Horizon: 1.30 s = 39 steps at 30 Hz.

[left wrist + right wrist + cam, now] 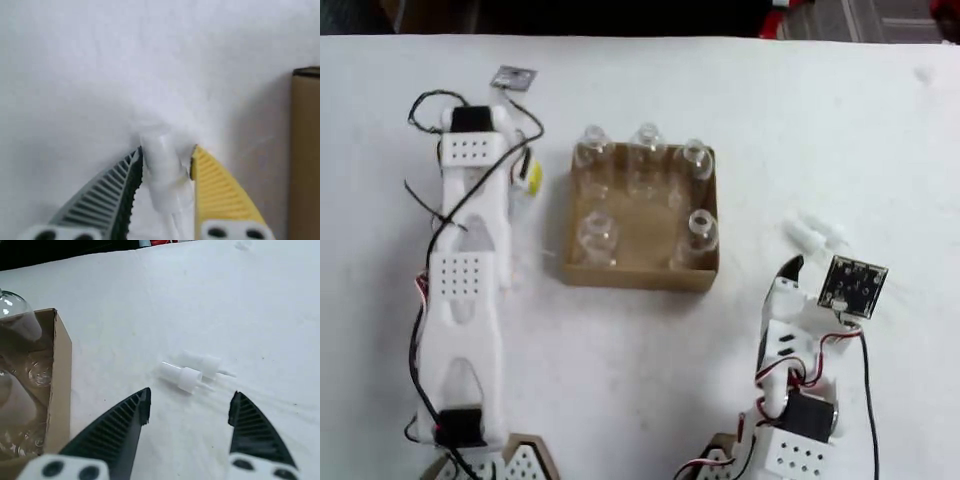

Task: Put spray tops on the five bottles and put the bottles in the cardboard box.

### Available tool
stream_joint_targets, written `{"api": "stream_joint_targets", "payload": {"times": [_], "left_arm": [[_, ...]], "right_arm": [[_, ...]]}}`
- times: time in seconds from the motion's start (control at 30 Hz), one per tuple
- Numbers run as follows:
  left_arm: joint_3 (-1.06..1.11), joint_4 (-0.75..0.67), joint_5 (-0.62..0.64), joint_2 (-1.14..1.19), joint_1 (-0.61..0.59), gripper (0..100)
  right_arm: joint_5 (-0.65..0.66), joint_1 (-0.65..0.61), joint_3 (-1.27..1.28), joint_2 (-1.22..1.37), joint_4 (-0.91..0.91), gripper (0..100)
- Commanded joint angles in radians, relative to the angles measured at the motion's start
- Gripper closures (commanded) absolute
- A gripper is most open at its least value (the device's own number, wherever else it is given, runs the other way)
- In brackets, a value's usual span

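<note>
Right gripper point(190, 392), open, is sitting just below two loose tops point(813, 234) lying crosswise, mid-right in high view; left gripper point(167, 149) is clamping a third top point(162, 170).

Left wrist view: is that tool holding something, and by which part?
The left tool grips a white spray top across its wide body.

We find five bottles point(645, 150) in the cardboard box point(640, 273) at mid-tabletop point(770, 120). Two spray tops point(815, 235) lie right of the box, before the right pincer point(190, 405). A third spray top point(162, 175) sits within the left pincer point(167, 157), left of the box.
</note>
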Motion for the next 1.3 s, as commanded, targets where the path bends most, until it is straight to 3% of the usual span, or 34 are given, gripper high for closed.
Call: {"api": "stream_joint_targets", "payload": {"times": [0.0, 0.17, 0.63, 0.8, 1.1, 1.27], "left_arm": [[-0.064, 0.014, 0.017, -0.021, 0.021, 91], [-0.123, 0.08, 0.017, -0.048, 0.019, 94], [-0.091, 0.084, 0.023, -0.355, 0.059, 95], [0.181, 0.084, 0.023, -0.595, 0.102, 95], [0.809, 0.074, 0.014, -1.27, 0.239, 95], [0.991, -0.068, 0.017, -1.587, 0.208, 95]], "right_arm": [[0.012, -0.008, -0.008, -0.005, -0.025, 76.9], [0.012, -0.01, -0.008, -0.005, -0.025, 76.9], [0.012, -0.01, -0.008, -0.005, -0.025, 76.9], [0.012, -0.01, -0.008, -0.005, -0.025, 76.9], [0.012, -0.01, -0.008, -0.005, -0.025, 76.9], [0.012, -0.01, -0.006, -0.005, -0.025, 76.9]]}}
